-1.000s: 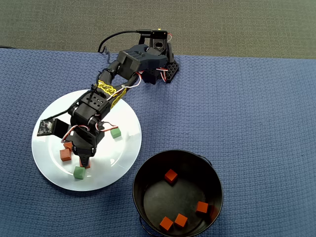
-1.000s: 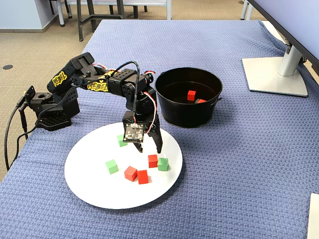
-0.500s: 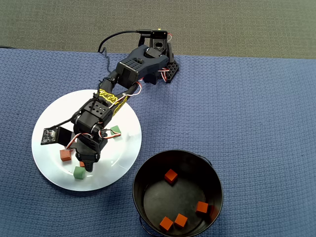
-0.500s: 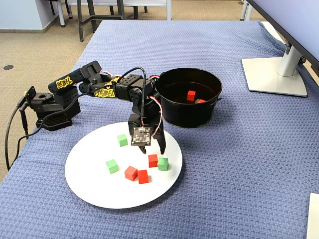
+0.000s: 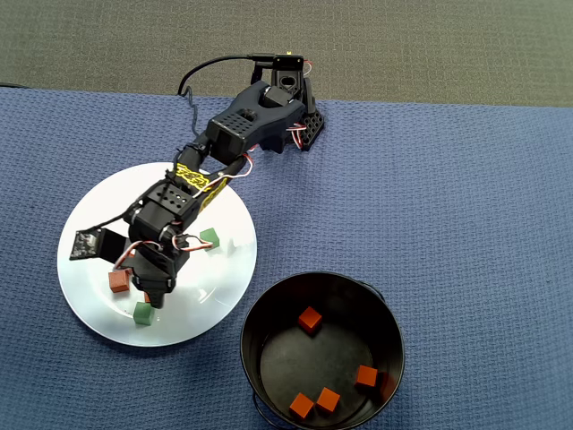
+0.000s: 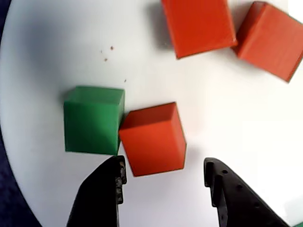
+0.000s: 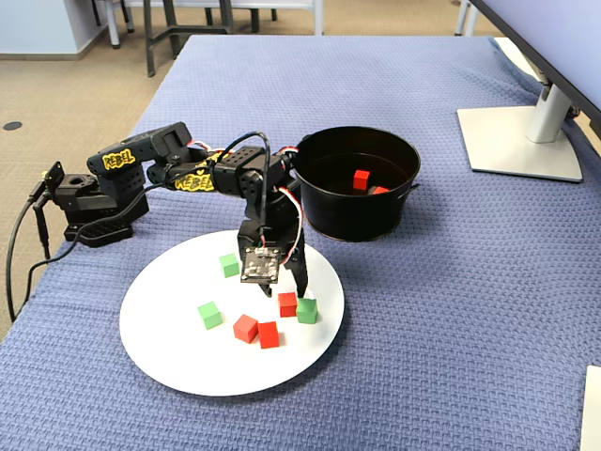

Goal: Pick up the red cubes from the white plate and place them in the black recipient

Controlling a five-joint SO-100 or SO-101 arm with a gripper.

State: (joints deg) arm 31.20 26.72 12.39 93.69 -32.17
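The white plate [image 5: 208,285] [image 7: 178,357] holds three red cubes and three green ones. In the wrist view one red cube [image 6: 152,138] sits against a green cube [image 6: 92,119], with two more red cubes [image 6: 198,24] [image 6: 270,40] farther off. My gripper [image 6: 163,172] [image 5: 150,296] [image 7: 289,285] hangs open low over the plate, and the near edge of that red cube [image 7: 288,304] lies just between the fingertips. The left finger [image 6: 102,194] stands at the seam between the red and green cubes. The black recipient [image 5: 336,354] [image 7: 347,221] holds several red cubes [image 5: 310,318].
Two other green cubes [image 7: 210,315] [image 7: 230,265] lie on the plate. A monitor stand [image 7: 521,141] sits at the back right in the fixed view. The arm's base [image 7: 94,202] is at the cloth's left edge, with its cable trailing off the table.
The arm has barely moved, the open gripper still over the plate at the red cube beside the green one. No cube has moved.
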